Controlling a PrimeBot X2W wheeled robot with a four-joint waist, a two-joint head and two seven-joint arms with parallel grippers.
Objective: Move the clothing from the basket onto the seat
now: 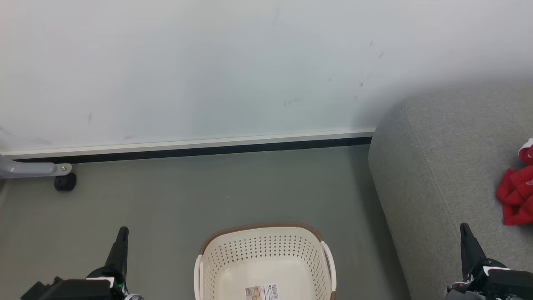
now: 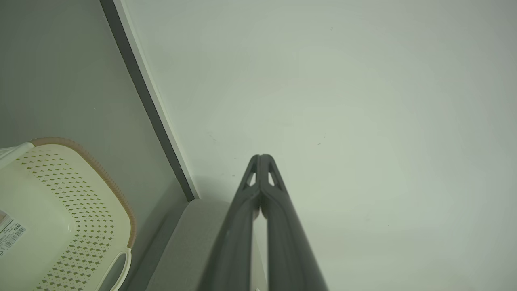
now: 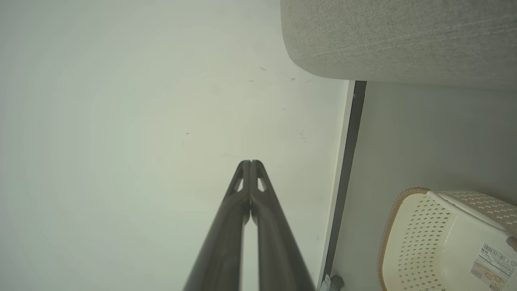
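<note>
Left tool [image 1: 122,233] is clenched: in the left wrist view its two dark fingers [image 2: 238,234] meet tip to tip. It sits at the near left above the grey-green floor [image 1: 208,187], left of the basket [image 1: 260,226]. Right tool [image 1: 466,231] is likewise clenched, with its fingers [image 3: 226,242] pressed together along their tips. It sits at the near right and is seen against the near part of the seat [image 1: 437,166].

The basket stands on the floor at near centre, between the two tools and just left of the seat's side. Its perforated walls, brown far rim and white side handles are visible, and a label sticker [image 1: 262,292] lies on its floor.

The clothing [image 1: 516,196] lies crumpled on the seat at the right edge of the head view, partly cut off by the frame. A white wall [image 1: 208,62] with a pale baseboard [image 1: 187,146] closes the far side. A black caster [image 1: 65,182] stands at the far left.
</note>
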